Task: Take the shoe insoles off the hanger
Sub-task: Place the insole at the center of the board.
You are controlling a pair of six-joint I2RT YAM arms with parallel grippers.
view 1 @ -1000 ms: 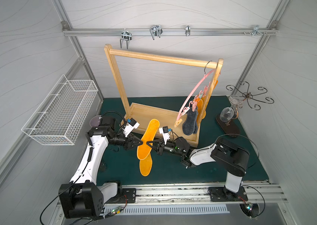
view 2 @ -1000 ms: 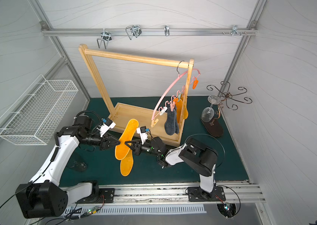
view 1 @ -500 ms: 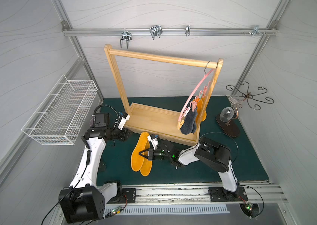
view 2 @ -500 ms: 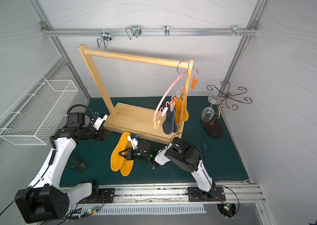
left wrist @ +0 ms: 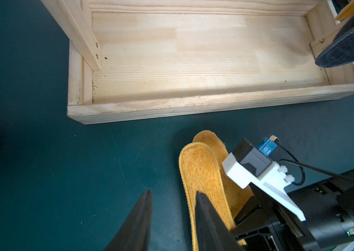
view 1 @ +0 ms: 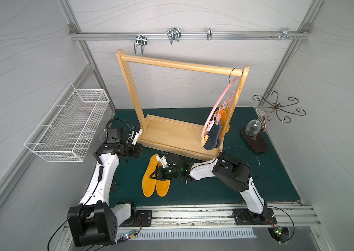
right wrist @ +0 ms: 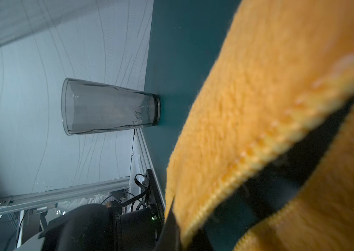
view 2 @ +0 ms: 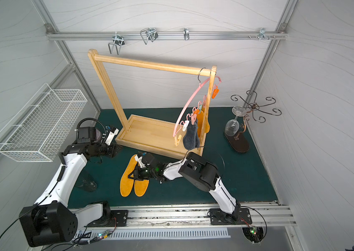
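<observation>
Overhead view of a two-armed robot at a green worktop (view 1: 204, 191). At lower centre of the frame, two orange insoles (view 1: 147, 185) lie flat, side by side, just in front of the wooden rack (view 1: 178, 134). The right claw (view 1: 154, 173) rests low across them with its jaws closed on one of them. Fuzzy orange fabric fills much of the right wrist view, pinched close to the lens.

The left claw (view 1: 138, 150) hangs at centre left, by the rack's near left corner and apart from the insoles. In the left wrist view its two fingers (left wrist: 141, 217) stand a narrow gap apart, with nothing between them.

Right of centre, the pink hanger (view 1: 214, 108) hangs tilted from the rack's top bar, beside the right post. Two grey insoles (view 1: 213, 139) are clipped at its lower end, with clipped orange insoles (view 2: 200, 122) behind them. A clear tumbler (right wrist: 110, 108) stands on the worktop near the wall.
</observation>
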